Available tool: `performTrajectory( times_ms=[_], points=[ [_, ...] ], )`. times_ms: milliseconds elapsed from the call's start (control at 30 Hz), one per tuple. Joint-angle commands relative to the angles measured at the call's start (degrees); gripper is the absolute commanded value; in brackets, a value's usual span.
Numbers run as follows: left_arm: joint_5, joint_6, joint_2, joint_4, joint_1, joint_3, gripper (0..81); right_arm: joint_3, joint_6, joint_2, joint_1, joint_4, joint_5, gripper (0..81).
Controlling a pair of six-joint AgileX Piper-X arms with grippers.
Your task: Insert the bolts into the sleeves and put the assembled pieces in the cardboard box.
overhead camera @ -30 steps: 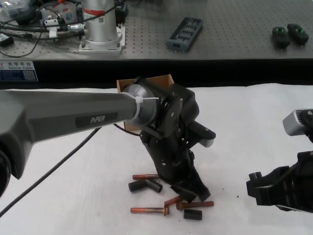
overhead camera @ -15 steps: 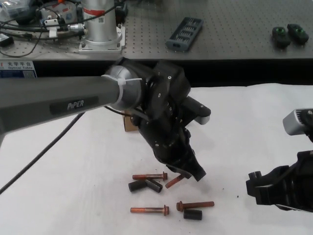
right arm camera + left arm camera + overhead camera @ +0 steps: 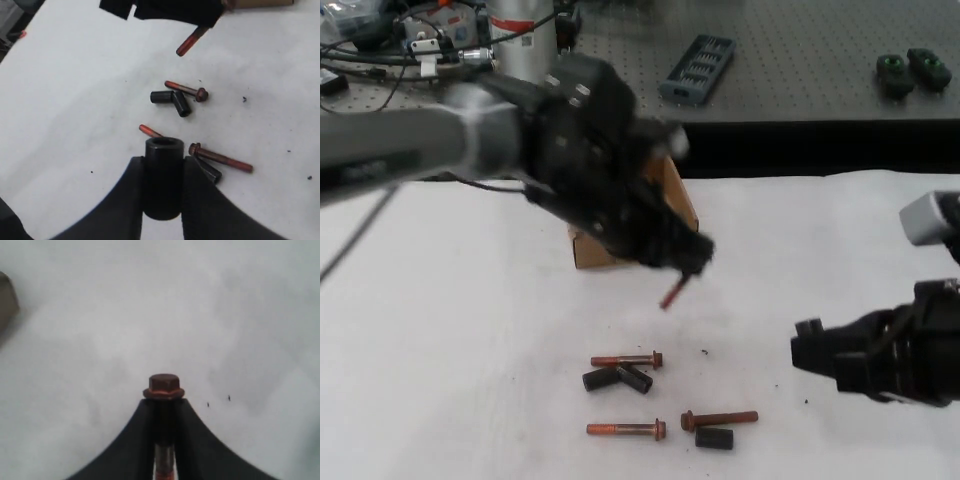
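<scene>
I have the left gripper [image 3: 164,407] closed on a copper-coloured steel bolt with a flanged hex head [image 3: 163,386]. The fingers pinch its shank, and the head stands just clear of the fingertips. In the high view the bolt [image 3: 672,292] slants down out of the gripper above the white bench cloth [image 3: 470,350], in front of the brown cardboard box [image 3: 588,250] and well above the loose parts.

The right gripper [image 3: 164,165] clamps a short black cylindrical sleeve [image 3: 164,177] across its round wall, with the open bore facing forward.

Handling, in my judgement: both pieces are rigid metal and light for these arms. They are smooth, though. The bolt could pivot about a two-point pinch, and the sleeve could roll between flat pads. The mid-wall hold on the sleeve looks sound. The bolt is best held on the shank near the head, leaving the free length for insertion.

Pose: the left arm reaches in from the left side of the bench, wrist raised and tipped downward. The right arm sits low at the right edge, with its gripper [image 3: 810,352] pointing toward the parts.

On the cloth lie three more copper bolts [image 3: 625,359] [image 3: 625,430] [image 3: 720,418], two touching black sleeves [image 3: 617,379] and a single sleeve [image 3: 714,438].
</scene>
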Motion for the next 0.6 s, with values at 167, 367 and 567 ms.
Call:
performTrajectory(
  times_ms=[167, 367, 567],
  points=[
    [2.39, -24.77, -19.38, -38.78, 4.31, 23.34, 0.6, -0.19, 6.69, 7.70, -0.11, -10.97, -9.16, 7.0],
    [-1.32, -42.92, -25.16, -68.08, 4.31, 36.35, 0.6, -0.31, 16.21, 15.83, -0.11, -26.13, -19.14, 7.0],
    [-5.40, -53.91, -25.37, -76.68, 4.31, 43.06, 0.6, -0.31, 18.58, 19.12, -0.11, -34.42, -24.08, 7.0]
  ],
)
